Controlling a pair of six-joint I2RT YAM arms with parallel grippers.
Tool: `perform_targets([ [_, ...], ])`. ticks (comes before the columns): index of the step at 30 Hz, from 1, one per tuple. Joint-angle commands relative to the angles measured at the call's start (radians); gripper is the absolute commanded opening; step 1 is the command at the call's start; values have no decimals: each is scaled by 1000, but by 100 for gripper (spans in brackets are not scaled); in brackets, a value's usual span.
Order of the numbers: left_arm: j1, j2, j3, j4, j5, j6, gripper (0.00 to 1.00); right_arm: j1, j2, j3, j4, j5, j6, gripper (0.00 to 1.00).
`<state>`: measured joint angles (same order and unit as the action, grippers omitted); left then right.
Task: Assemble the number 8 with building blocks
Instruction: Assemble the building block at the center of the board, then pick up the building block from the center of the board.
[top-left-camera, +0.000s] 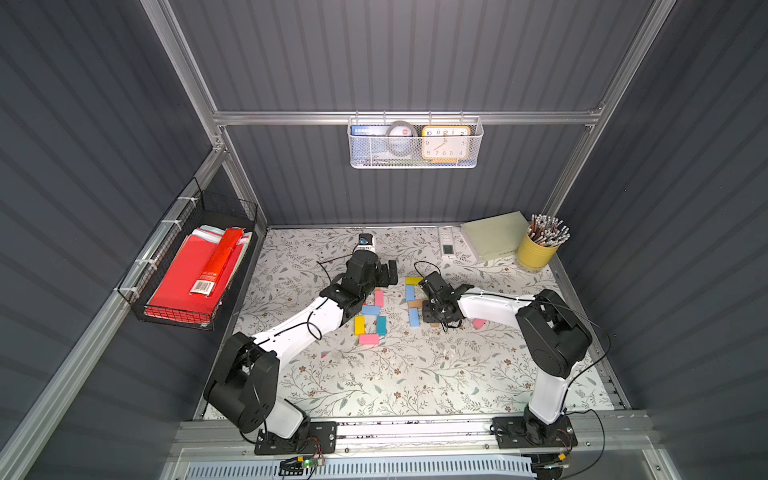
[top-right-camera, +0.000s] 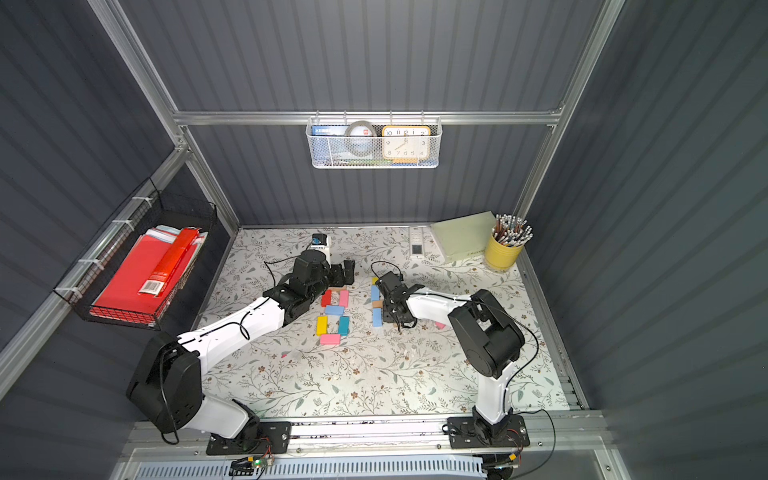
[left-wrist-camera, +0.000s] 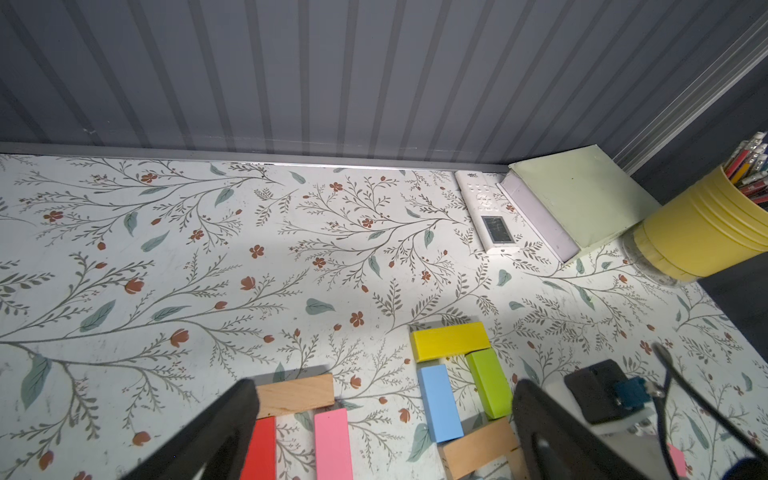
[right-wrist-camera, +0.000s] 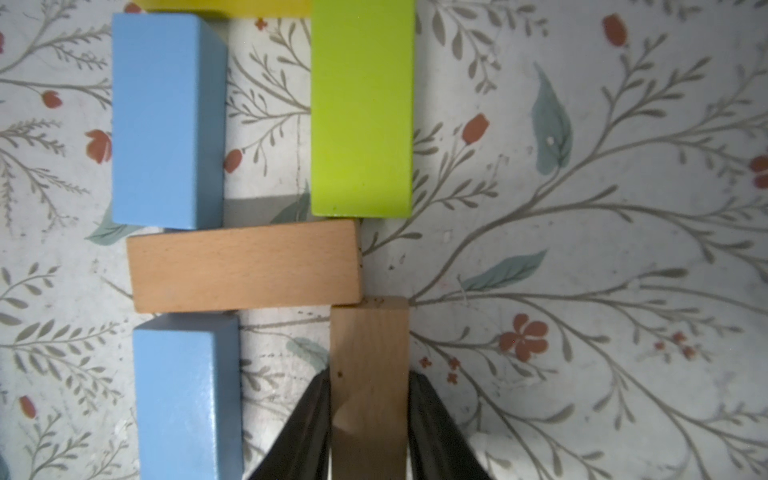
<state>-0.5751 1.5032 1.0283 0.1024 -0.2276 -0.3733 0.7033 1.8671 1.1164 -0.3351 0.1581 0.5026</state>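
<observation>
nearest to me, the left-hand 8 (top-left-camera: 371, 309) looks complete: seven blocks, a pink bar (top-left-camera: 368, 339) at its foot, two closed loops. beside it the second 8 (top-left-camera: 410, 293) is one block short, i judge: its foot is open, with no bottom bar. a loose pink block (top-left-camera: 478, 323) lies just beside the right forearm (top-left-camera: 490, 305) and looks like the candidate.

a little further out, the right gripper (right-wrist-camera: 369, 374) is down at the lower right side of that second figure. its jaws stand narrow, closed against both long sides of a tan block (right-wrist-camera: 369, 332), which runs straight out from between them. the block's far end touches the corner of the tan crossbar (right-wrist-camera: 245, 268). the lower blue block (right-wrist-camera: 187, 399) lies parallel across the gap. whether the tan block rests flat on the table (top-left-camera: 374, 386) i cannot tell.

beyond the crossbar the upper loop is closed by the upper blue block (right-wrist-camera: 166, 120), green block (right-wrist-camera: 361, 108) and yellow cap (left-wrist-camera: 451, 340). furthest out, the left gripper (top-left-camera: 387, 273) hangs by the top of the left-hand 8, jaws wide, nothing between them.
</observation>
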Motion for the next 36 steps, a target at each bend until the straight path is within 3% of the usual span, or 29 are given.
perform_targets([
  [1,0,3,-11,2,6,20,99,-4,38,9,12,-2,6,42],
  [7,0,-2,-13,2,4,21,99,-6,-11,37,-28,5,4,66],
  [13,0,-11,-16,4,6,22,99,-25,-191,83,-117,56,7,74],
  [17,0,-16,-14,5,25,23,99,-105,-295,58,-202,58,20,77],
  [27,-2,-36,-13,6,44,57,100,-391,-449,-214,-215,48,3,84],
  [36,-2,-38,-11,10,77,61,99,-445,-401,-268,-151,-19,16,84],
])
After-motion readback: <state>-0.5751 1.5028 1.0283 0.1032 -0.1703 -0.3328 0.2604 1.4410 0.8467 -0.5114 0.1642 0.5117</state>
